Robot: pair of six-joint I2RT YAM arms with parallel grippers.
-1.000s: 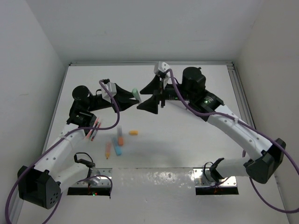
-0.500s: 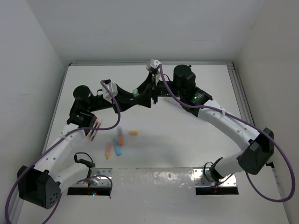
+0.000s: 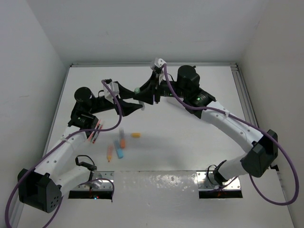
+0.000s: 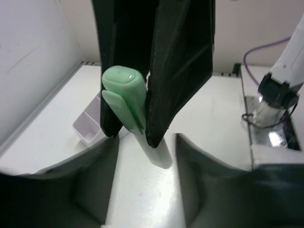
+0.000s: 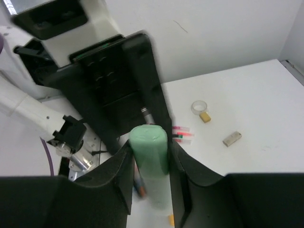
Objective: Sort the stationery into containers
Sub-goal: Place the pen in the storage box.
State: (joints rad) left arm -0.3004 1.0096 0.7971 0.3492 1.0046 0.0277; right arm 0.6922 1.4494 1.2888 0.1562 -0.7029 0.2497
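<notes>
Table: white, walled on three sides. Both arms met in the air over its far centre. Left gripper and right gripper faced each other tip to tip, only the right one holding the green marker.

Left fingers were opening, letting go of the marker's barrel. Right fingers were narrow, pads pressed on the cap end from both sides. The marker was off the table and not in any compartment.

One container, white with a lilac inside, showed close to a side wall.

On the table, near-left of centre:
- orange marker, with blue marker just beside it
- small orange piece to their right

Pink pens lay by the left arm; couldn't tell whether they were in a compartment. Grey eraser sat apart on the table.
</notes>
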